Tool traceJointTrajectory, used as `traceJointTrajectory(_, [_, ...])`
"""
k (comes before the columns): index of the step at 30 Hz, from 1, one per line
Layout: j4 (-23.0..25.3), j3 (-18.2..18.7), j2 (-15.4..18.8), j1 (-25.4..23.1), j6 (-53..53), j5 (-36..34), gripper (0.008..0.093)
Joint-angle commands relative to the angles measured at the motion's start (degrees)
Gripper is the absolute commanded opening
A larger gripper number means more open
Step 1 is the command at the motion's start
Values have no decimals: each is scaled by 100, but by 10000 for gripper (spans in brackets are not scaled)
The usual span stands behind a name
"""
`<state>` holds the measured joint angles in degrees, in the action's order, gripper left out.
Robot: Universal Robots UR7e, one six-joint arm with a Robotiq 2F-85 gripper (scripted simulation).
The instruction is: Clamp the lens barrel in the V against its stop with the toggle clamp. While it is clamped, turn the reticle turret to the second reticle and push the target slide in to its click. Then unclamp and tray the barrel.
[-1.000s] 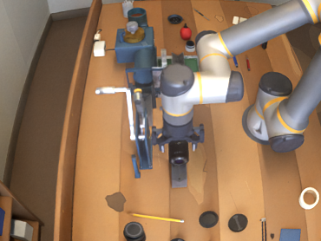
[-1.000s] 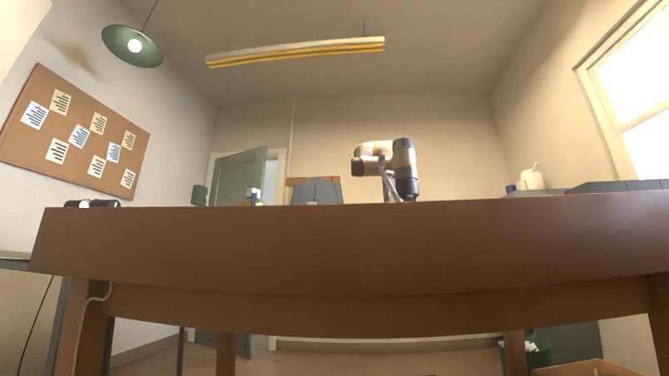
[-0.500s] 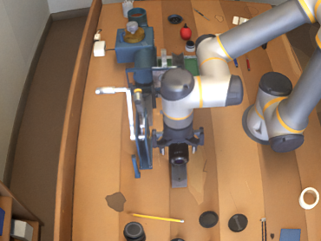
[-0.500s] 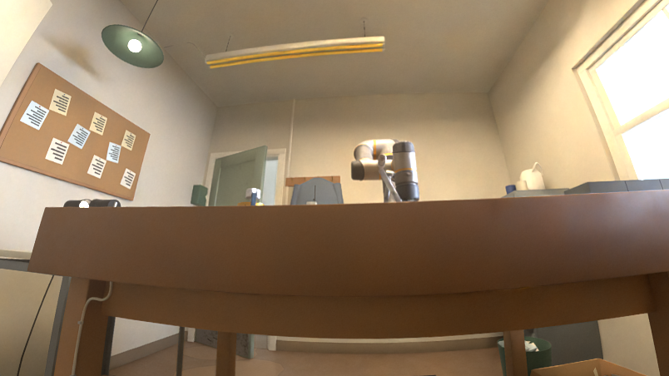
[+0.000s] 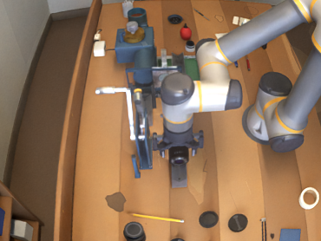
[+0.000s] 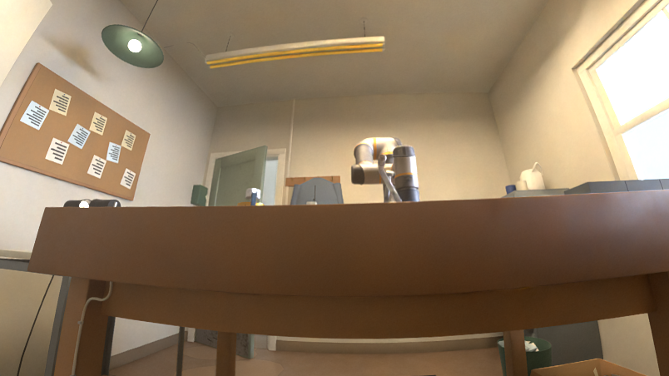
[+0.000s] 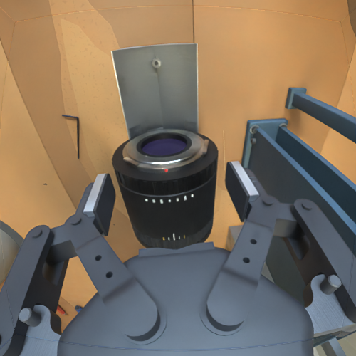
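Note:
The lens barrel (image 7: 166,187) is a black cylinder with a silver rim and a bluish glass face, lying on its side in the far part of a grey V-block on the bench. My gripper (image 7: 170,192) is open and empty, with one finger on either side of the barrel. In the side camera the barrel (image 5: 178,156) shows just below my wrist, right of the blue clamp fixture (image 5: 143,125) with its white toggle handle (image 5: 113,91). The blue turret block (image 5: 133,43) with a brass knob stands at the far end of the fixture.
The blue fixture's rail (image 7: 302,156) runs close along my right finger. A green tray (image 5: 191,67) lies behind my arm. A yellow pencil (image 5: 158,217), black lens caps (image 5: 223,220) and a tape roll (image 5: 309,198) lie along the near bench edge; a hex key (image 7: 75,133) lies left of the barrel in the wrist view.

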<state>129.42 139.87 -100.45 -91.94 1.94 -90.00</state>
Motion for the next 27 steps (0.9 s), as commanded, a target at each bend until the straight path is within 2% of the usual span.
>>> traceJointTrajectory(1, [2, -3, -4, 0, 0, 0, 860])
traceJointTrajectory(9, [4, -2, -2, 0, 0, 0, 850])
traceJointTrajectory(27, [4, -2, -2, 0, 0, 0, 490])
